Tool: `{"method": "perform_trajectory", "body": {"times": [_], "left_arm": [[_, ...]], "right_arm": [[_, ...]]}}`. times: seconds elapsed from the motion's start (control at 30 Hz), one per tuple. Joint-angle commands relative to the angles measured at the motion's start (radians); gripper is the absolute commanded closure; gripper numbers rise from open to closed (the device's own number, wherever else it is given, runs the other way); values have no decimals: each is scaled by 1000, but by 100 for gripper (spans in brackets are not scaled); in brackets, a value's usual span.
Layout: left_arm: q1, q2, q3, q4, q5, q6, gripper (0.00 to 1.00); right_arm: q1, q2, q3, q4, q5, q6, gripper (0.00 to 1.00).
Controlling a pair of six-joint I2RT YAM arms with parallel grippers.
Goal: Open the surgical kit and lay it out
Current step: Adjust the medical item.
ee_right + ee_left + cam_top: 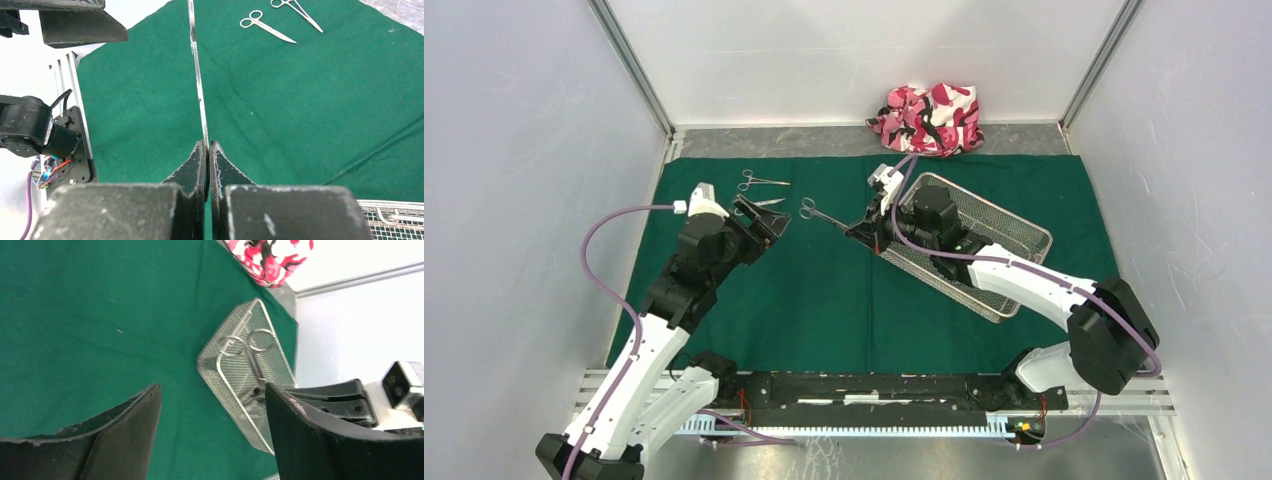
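A dark green drape [804, 300] lies spread flat over most of the bench [774, 140]. Toward the bench's right edge a silver wire-mesh tray [1014, 228] sits on it, turned at an angle to the bench edges. Just off the tray's left end, near the middle of the bench, the right tool [856, 230] has its jaws pressed tight on the tip of a slim steel instrument [824, 215], whose ring handles point away to the left. Nearer the far left corner, scissors [769, 202] and forceps [762, 181] lie flat on the drape, the forceps closer to the far edge. The left tool [764, 222] hangs over the scissors with its jaws spread wide, gripping nothing. A pink, white and black camouflage bundle [929, 118] rests at the far edge, just past the drape.
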Motion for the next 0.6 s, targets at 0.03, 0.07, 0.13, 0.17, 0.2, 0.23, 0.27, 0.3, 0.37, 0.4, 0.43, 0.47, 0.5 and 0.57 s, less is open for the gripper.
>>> {"method": "perform_trajectory", "body": {"times": [0.03, 0.07, 0.13, 0.17, 0.2, 0.23, 0.27, 0.3, 0.37, 0.4, 0.43, 0.47, 0.5, 0.57], "left_arm": [[2, 42, -57, 140, 232, -311, 21], [1, 54, -93, 221, 276, -384, 22], [-7, 67, -144, 359, 288, -473, 23], [-11, 68, -154, 388, 264, -485, 22], [-15, 65, -158, 402, 236, -487, 22], [-21, 56, -159, 410, 209, -487, 24], [-24, 55, -159, 410, 190, -488, 27], [-27, 52, -160, 398, 172, -494, 32], [-38, 56, -171, 396, 151, -514, 40], [-43, 60, -178, 396, 146, -524, 45], [-49, 65, -182, 398, 143, -533, 47], [-55, 69, -190, 405, 139, -537, 49], [-61, 72, -198, 413, 134, -539, 52], [-72, 75, -201, 417, 119, -534, 56]], "right_arm": [[49, 27, 68, 28, 48, -25, 100], [61, 33, 71, 37, 55, -12, 100], [82, 48, 80, 51, 64, 1, 100], [92, 57, 87, 55, 69, 4, 100], [100, 62, 93, 55, 74, 6, 100], [108, 69, 99, 54, 85, 9, 100], [112, 74, 104, 52, 99, 14, 100], [118, 76, 108, 51, 107, 19, 100], [127, 80, 111, 57, 125, 29, 100], [132, 84, 113, 59, 133, 34, 100], [135, 87, 117, 61, 136, 39, 100], [139, 92, 121, 62, 136, 41, 100], [143, 97, 126, 61, 137, 42, 100], [147, 104, 132, 61, 139, 43, 100]]}}
